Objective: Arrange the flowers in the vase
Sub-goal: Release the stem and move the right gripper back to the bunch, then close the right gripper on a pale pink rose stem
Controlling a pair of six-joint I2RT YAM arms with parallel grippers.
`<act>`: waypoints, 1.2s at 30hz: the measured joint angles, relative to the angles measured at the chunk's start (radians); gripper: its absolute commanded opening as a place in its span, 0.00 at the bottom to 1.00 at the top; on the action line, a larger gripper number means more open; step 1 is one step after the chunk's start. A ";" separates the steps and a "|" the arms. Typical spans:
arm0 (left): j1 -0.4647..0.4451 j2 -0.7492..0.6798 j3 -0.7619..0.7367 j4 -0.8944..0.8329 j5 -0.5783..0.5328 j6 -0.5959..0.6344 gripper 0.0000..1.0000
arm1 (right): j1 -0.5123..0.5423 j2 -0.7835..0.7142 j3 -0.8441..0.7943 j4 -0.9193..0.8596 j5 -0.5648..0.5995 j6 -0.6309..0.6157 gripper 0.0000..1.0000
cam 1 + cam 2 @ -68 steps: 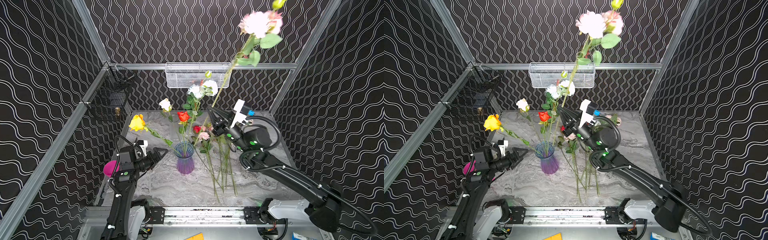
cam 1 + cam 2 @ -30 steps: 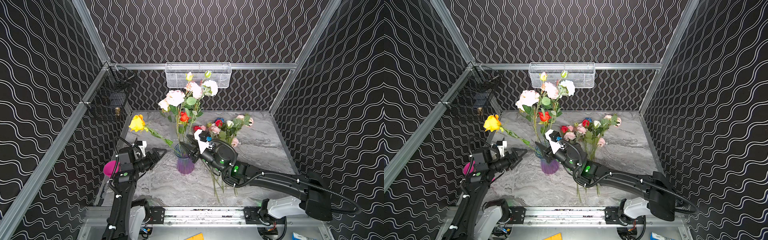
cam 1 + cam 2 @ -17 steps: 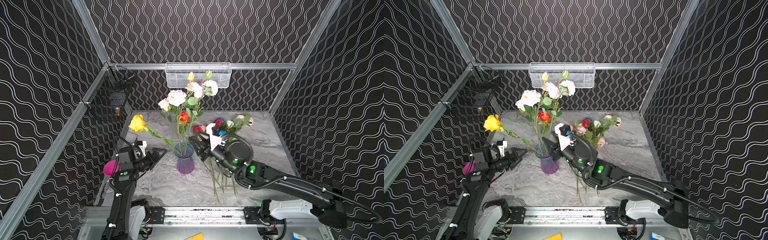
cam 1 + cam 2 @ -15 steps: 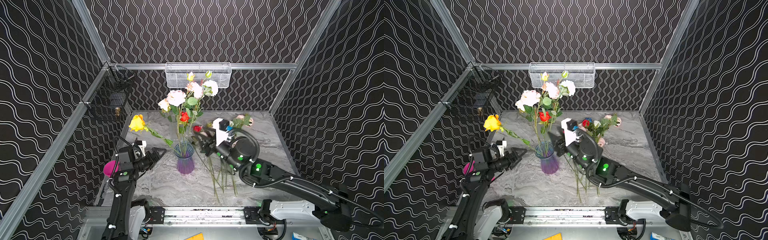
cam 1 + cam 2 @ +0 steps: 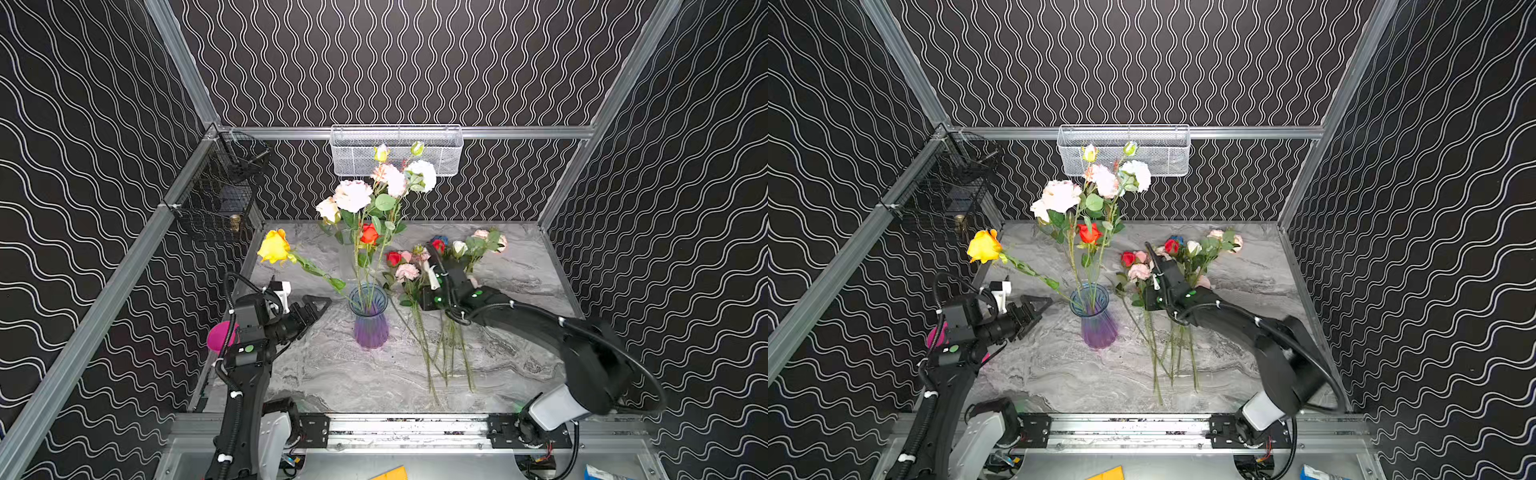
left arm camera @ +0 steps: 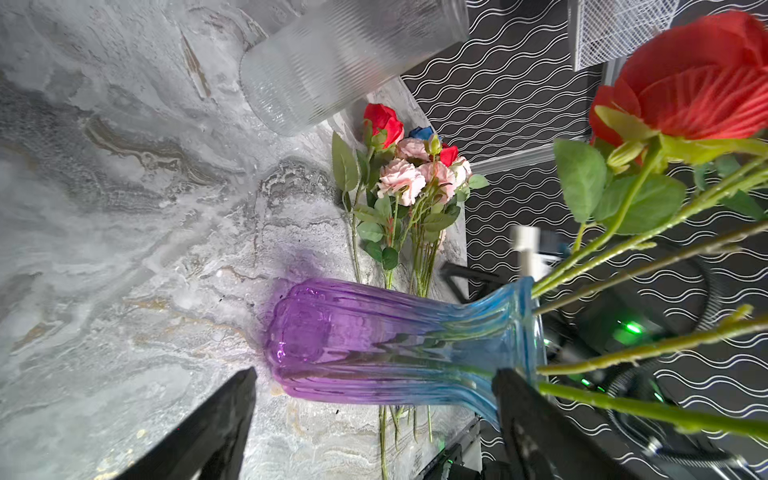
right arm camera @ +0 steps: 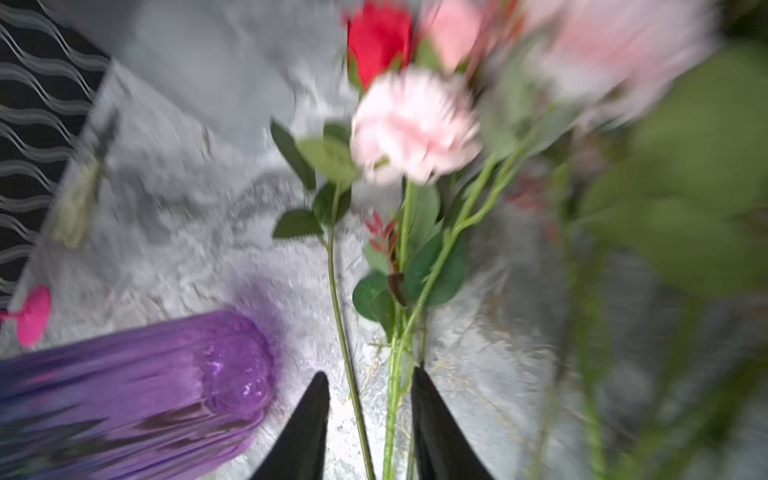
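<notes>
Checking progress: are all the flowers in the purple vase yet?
No, a bunch of roses lies on the table beside the purple vase.

Marble tabletop [image 5: 332, 374]: vase [image 5: 369, 328] upright, loose flowers [image 5: 407, 272] lying beside.

Black walls patterned with white wavy lines [image 5: 415, 62] are enclosing the space on three sides, with silver aluminium rails [image 5: 519, 132] running along them. A grey marbled worktop [image 5: 353, 374] is lying below, catching bright, even light. A white wire-mesh basket [image 5: 353, 160] is hanging from the back rail, and a black wire basket [image 5: 216, 203] is hanging on the wall at the left of both top views.
</notes>
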 measured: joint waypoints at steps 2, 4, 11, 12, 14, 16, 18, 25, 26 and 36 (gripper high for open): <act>0.000 -0.013 -0.002 0.003 0.001 0.000 0.93 | -0.002 0.059 0.017 -0.009 -0.013 0.000 0.45; 0.000 -0.022 -0.007 0.008 0.003 -0.003 0.93 | -0.002 0.118 0.042 -0.021 -0.015 0.004 0.42; 0.000 -0.017 -0.008 0.014 0.026 -0.008 0.93 | -0.001 0.203 0.056 -0.029 -0.016 0.040 0.31; 0.000 -0.016 -0.008 0.016 0.029 -0.010 0.93 | -0.001 0.210 0.057 -0.028 -0.021 0.042 0.31; 0.000 -0.014 -0.008 0.018 0.032 -0.019 0.93 | 0.000 0.218 0.055 -0.028 -0.027 0.044 0.25; 0.000 -0.016 -0.008 0.019 0.037 -0.019 0.93 | 0.000 0.225 0.057 -0.028 -0.027 0.044 0.20; 0.000 -0.019 -0.008 0.019 0.037 -0.019 0.93 | 0.000 0.222 0.056 -0.028 -0.026 0.048 0.20; 0.000 -0.022 -0.010 0.022 0.037 -0.019 0.93 | -0.002 0.111 0.013 -0.017 0.030 0.053 0.30; 0.000 -0.020 -0.011 0.023 0.037 -0.019 0.93 | -0.003 0.097 0.007 -0.012 0.043 0.053 0.35; 0.000 -0.001 -0.012 0.026 0.037 -0.019 0.93 | -0.014 0.038 -0.027 -0.004 0.105 0.070 0.32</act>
